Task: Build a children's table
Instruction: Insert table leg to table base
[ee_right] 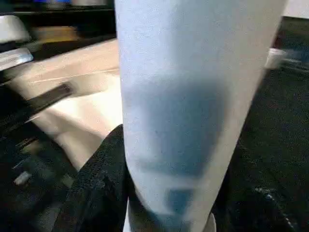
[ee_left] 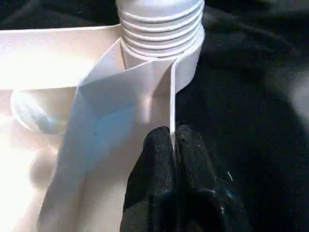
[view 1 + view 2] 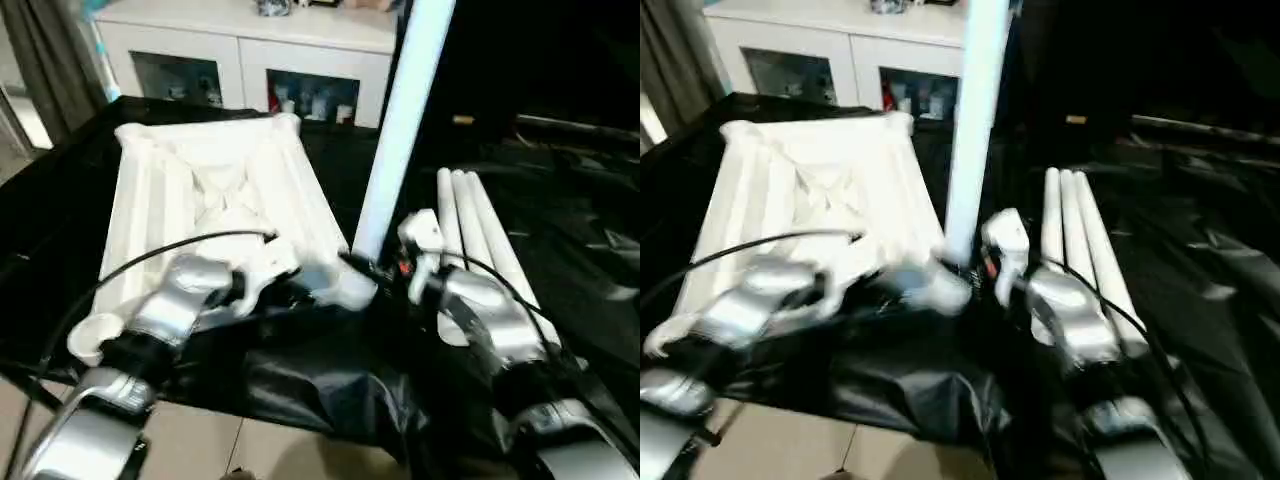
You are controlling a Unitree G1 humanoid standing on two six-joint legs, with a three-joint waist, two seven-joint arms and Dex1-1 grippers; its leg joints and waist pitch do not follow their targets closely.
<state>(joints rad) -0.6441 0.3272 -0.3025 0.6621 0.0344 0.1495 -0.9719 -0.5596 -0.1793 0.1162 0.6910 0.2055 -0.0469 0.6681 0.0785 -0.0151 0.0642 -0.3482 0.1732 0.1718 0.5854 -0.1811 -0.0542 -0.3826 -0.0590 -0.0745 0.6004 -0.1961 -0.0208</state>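
A worktop (image 3: 560,240) draped in crinkled black sheeting (image 3: 300,380), which hangs over the near edge; behind it a white cabinet (image 3: 250,45) with two glass doors, small items (image 3: 310,100) dimly seen inside, and a few more things on its top; a grey curtain (image 3: 45,55) at far left; pale tiled floor (image 3: 230,445) below the sheeting.

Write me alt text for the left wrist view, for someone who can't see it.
The left gripper, its two black fingers shut, pinches the thin white side wall of the upturned tabletop. Just beyond it, the ribbed white post of the tabletop's corner sticks up, with black sheeting beside.
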